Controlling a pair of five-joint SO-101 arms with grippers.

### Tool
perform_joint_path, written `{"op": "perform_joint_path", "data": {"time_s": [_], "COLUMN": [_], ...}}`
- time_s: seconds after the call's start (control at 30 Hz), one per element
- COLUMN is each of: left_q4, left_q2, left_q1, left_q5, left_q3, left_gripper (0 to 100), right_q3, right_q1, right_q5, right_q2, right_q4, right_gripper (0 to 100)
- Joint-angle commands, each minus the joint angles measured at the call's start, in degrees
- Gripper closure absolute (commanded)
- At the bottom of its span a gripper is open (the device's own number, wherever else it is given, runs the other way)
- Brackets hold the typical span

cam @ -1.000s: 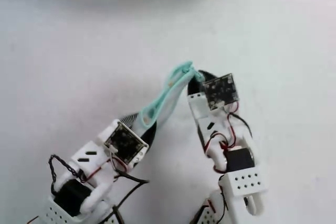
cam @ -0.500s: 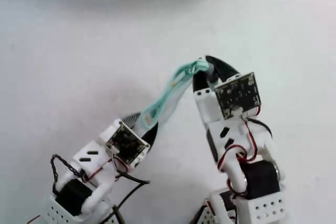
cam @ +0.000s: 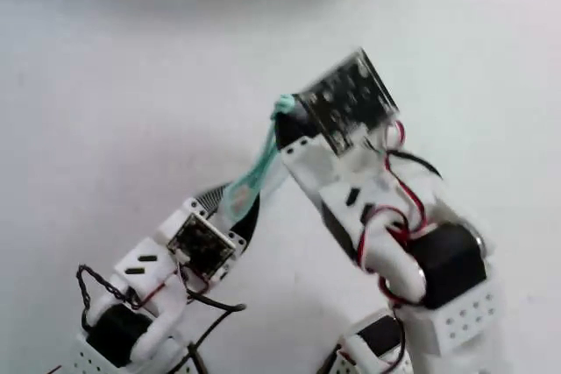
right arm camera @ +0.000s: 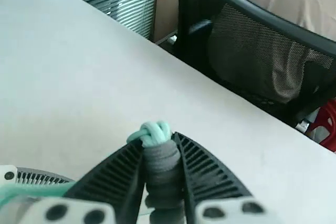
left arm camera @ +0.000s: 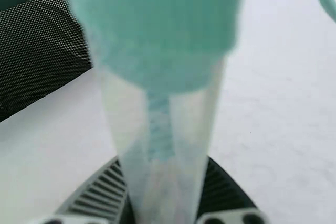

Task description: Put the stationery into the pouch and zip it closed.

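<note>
One white desk [cam: 105,85] from above, with two white arms low in the high view. Left arm [cam: 145,282] at the lower left, right arm [cam: 421,251] at the lower right and reared up taller.

Between them, a slim mint-green pouch [cam: 250,172], drawn into a taut strip and seemingly lifted clear of the desk. Lies with its long axis on a slant, from the end near the robot's left side up and away to the far end.

Near end clamped in the left end effector [cam: 230,209], closed on the pouch, with pale translucent fabric pinched between dark ribbed jaws in the left wrist view. Far end held by its zip pull in the right end effector [cam: 285,124]. Jaws there squeezed tight on a grey pull tab [right arm camera: 161,174], with a small mint cord knot [right arm camera: 154,131] poking out just past the tips.

Looks like the zipping step. Pull gripped at the end farthest from the left end effector, well apart from it, with the whole length of the pouch in between. Any travel of the pull bound to follow that same slanted line, with the left grip as the anchor and the fabric kept tight.

Zip teeth open or shut: impossible to tell. Stationery inside or not: also impossible to tell through the blurred fabric.
</note>
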Motion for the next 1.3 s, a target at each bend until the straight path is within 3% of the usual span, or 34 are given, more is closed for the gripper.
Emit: {"op": "perform_joint_path", "data": {"time_s": [0.0,0.37,0.67,0.9,1.27], "left_q4": [-0.1,-0.4,-0.4,-0.4,1.6], "left_q2": [0.5,0.5,0.5,0.5,0.5], "left_q1": [0.7,0.2,0.2,0.1,-8.8], "left_q5": [-0.4,-0.4,-0.3,-0.1,4.1], "left_q3": [0.7,0.4,0.4,0.4,-4.5], "left_gripper": [98,98,98,98,98], "right_q3": [-14.2,-29.2,-27.6,-14.7,-9.4], "right_q1": [-3.9,-13.8,-14.7,-14.6,-15.8], "right_q5": [0.4,11.0,11.8,13.9,19.0], "right_q2": [8.0,16.0,16.2,16.0,16.0], "right_q4": [5.9,26.6,26.7,26.7,26.7], "right_gripper": [98.0,97.9,98.0,98.0,98.0]}}
